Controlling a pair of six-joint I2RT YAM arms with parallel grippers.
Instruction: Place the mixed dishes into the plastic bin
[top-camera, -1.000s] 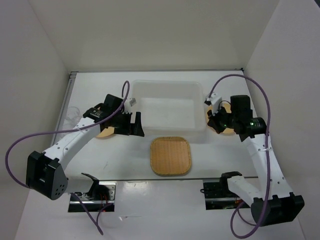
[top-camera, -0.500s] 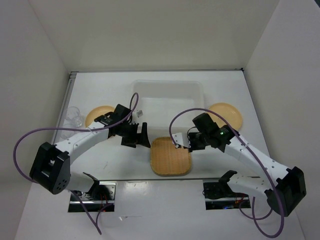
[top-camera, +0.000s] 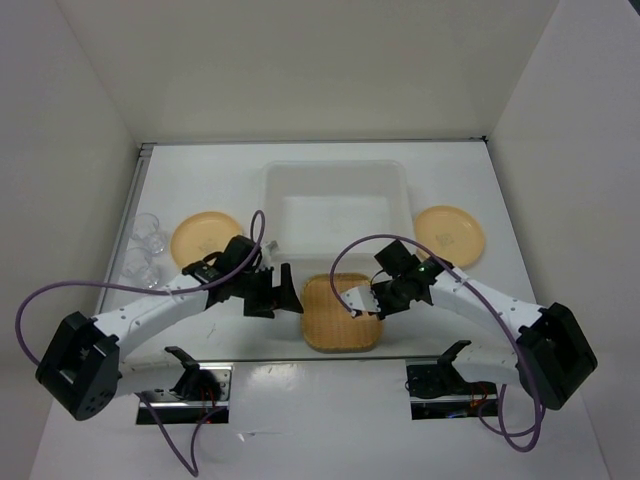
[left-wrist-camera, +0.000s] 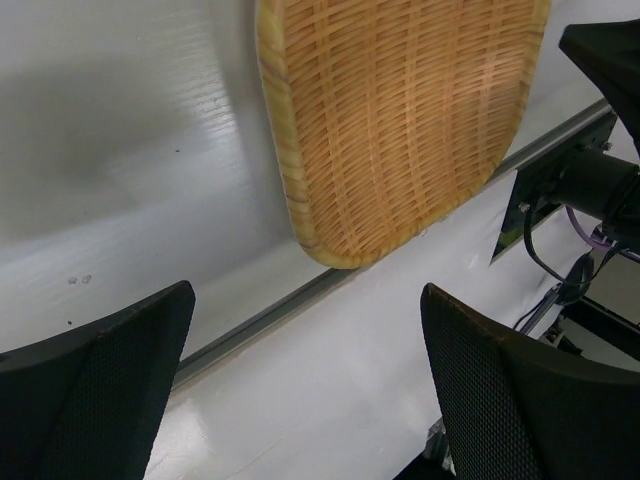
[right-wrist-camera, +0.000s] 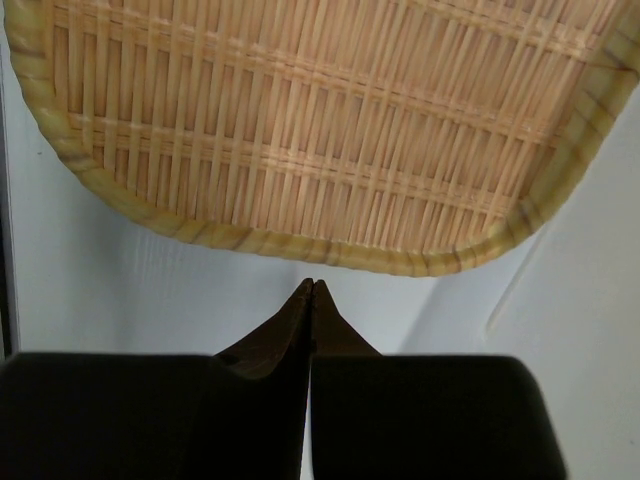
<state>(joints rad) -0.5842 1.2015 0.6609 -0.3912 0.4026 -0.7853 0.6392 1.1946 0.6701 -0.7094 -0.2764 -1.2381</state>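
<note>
Between left gripper (left-wrist-camera: 307, 292), spread wide and empty, and right gripper (right-wrist-camera: 312, 290), pinched closed on nothing, tray (top-camera: 342, 311) is found.

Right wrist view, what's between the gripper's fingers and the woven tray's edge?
Only a narrow strip of bare white table separates the right gripper, fingers closed together, from the rim of the woven tray. The right wrist view shows it.

One tray (top-camera: 342, 312), two plates (top-camera: 205, 236) (top-camera: 450, 234), two cups (top-camera: 149, 231) (top-camera: 137, 265), one bin (top-camera: 335, 215).
</note>
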